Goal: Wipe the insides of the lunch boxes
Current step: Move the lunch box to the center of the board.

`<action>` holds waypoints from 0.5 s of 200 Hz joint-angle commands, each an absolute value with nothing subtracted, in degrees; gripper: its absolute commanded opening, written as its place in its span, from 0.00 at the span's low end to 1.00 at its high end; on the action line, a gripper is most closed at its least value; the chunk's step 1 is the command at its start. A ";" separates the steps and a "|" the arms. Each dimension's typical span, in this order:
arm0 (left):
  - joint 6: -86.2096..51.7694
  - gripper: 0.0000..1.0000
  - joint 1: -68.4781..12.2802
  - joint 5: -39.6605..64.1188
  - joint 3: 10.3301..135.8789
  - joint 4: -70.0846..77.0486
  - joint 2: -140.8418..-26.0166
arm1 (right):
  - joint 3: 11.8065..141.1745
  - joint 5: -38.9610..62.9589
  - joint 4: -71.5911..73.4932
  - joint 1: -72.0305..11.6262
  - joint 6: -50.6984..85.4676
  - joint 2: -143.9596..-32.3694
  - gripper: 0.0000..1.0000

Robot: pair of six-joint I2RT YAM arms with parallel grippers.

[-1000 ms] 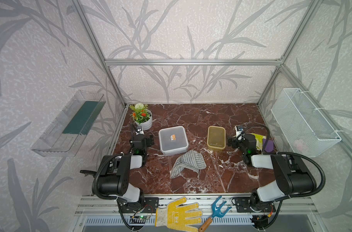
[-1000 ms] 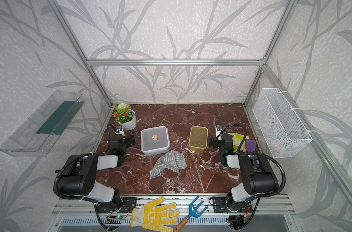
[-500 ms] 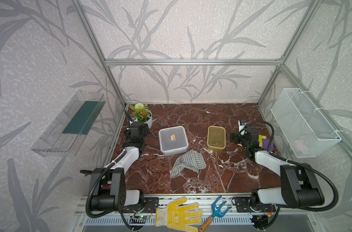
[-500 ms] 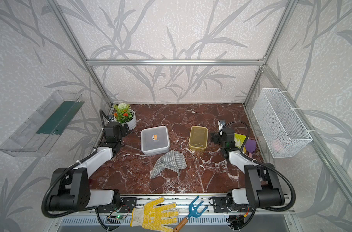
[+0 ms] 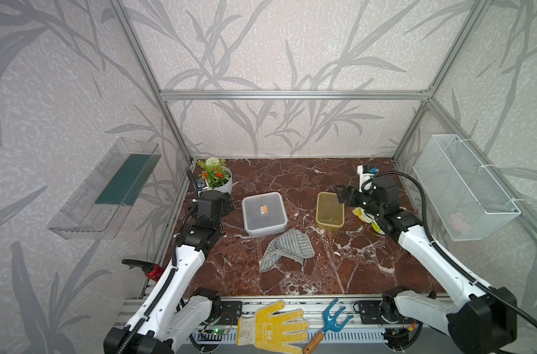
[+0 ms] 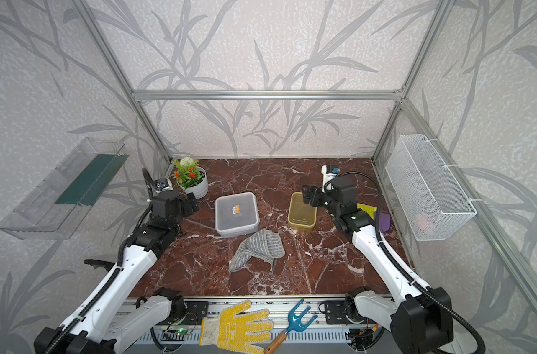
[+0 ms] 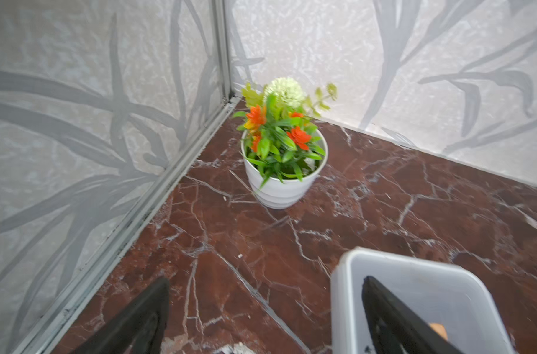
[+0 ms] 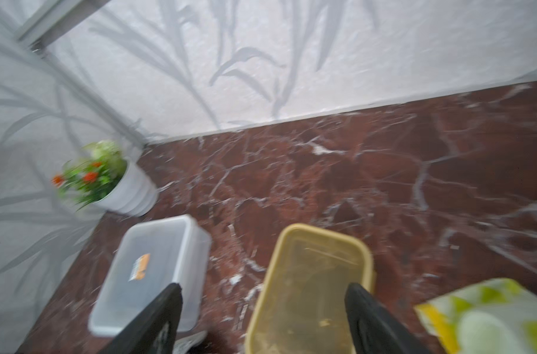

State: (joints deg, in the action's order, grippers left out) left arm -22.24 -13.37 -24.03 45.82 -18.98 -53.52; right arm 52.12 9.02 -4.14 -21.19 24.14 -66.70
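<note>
A white pot (image 5: 222, 186) with orange flowers stands in the far left corner of the marble table (image 5: 291, 174). On the front rail lie a yellow glove (image 5: 270, 326) and a blue fork (image 5: 330, 320) — just beside each other. A clear tray (image 5: 86, 214) hangs on the left wall, a wire basket (image 5: 463, 187) on the right — something pink and blurred inside.

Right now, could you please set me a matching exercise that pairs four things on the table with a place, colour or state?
Things:
1. large box
2. small box
3. cloth
4. pot

Descriptions:
A. stands in a far corner
B. translucent amber
C. orange sticker on its lid
D. crumpled, nearer the front than both boxes

Pairs: 1-C, 2-B, 3-D, 4-A
</note>
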 commanded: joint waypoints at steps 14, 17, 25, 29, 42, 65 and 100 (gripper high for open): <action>-32.31 0.96 -17.05 -21.39 43.59 -25.93 -51.07 | 53.95 11.52 3.26 -33.86 36.11 -74.76 0.81; -32.54 0.96 -17.09 -20.61 43.18 -25.62 -51.04 | 54.08 11.78 4.07 -34.65 36.96 -75.89 0.81; -33.21 0.96 -17.07 -18.59 42.08 -24.88 -51.11 | 54.52 12.76 6.14 -36.26 39.30 -78.90 0.79; -33.36 0.96 -17.10 -17.85 41.66 -24.42 -51.22 | 54.78 13.39 7.13 -36.99 40.07 -80.46 0.79; -33.39 0.97 -17.05 -15.25 40.16 -21.68 -51.93 | 55.72 15.20 10.43 -39.11 42.36 -85.29 0.76; -31.14 0.99 -16.88 -10.65 40.31 -19.80 -54.94 | 56.92 14.86 14.18 -41.66 45.74 -92.04 0.74; -30.69 0.99 -16.40 -4.75 43.42 -22.64 -60.76 | 60.86 14.24 13.21 -43.31 46.78 -99.16 0.72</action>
